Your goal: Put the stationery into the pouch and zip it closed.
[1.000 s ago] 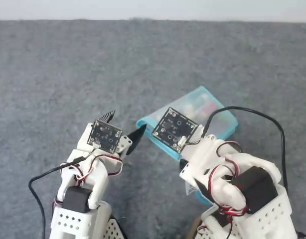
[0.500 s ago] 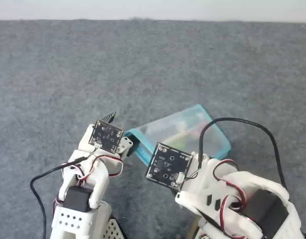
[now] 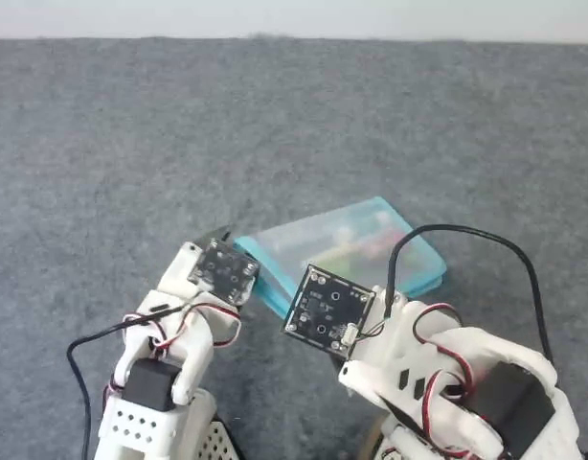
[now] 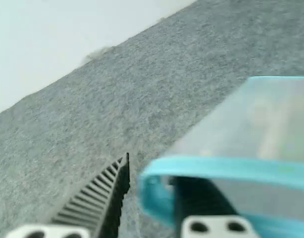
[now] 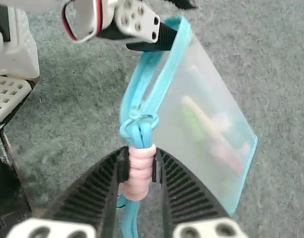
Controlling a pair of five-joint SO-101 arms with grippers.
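Grey carpeted table (image 3: 131,144): spans high view.
Flat translucent pouch with turquoise trim (image 3: 323,244): just right of centre in high view, between 2 arms.
Left gripper (image 4: 154,186), left of centre: jaws part open, straddling pouch's corner, 1 finger each side, no firm clamp seen.
Right gripper (image 5: 139,156), lower centre: jaws closed on pink ribbed zip pull (image 5: 138,171).
Green, pink and cream stationery (image 5: 206,124): inside pouch, so packing done.
Turquoise zip slider (image 5: 138,121): at pouch end nearest right gripper. Track looks open. Left: pull zip closed, release.
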